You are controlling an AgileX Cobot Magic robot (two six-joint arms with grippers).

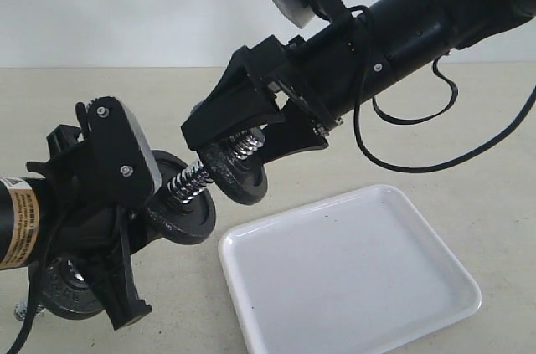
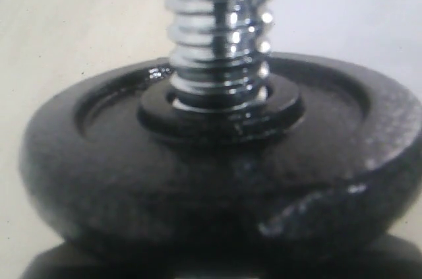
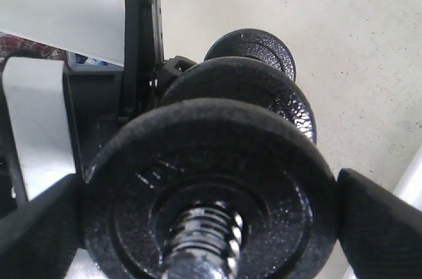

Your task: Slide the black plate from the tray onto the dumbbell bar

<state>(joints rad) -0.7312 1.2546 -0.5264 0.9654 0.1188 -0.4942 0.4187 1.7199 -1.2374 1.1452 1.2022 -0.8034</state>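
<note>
Black plate (image 3: 204, 193) is off the tray (image 1: 352, 270), its hole over the dumbbell bar (image 1: 191, 180) threads, clamped across its rim by the wide-set right gripper (image 1: 233, 146). Left gripper (image 1: 126, 233) holds the bar. Keep the plate square and push along the axis; any tilt likely binds on the threads.

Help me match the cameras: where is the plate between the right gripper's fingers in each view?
Exterior: plate left of centre, threaded on the raised end of the bar.
Left wrist: not in it; the disc filling that picture sits lower on the bar.
Right wrist: plate nearest the camera, the bar's tip through its hole.
Shared landmark: the bar's chrome thread.
</note>
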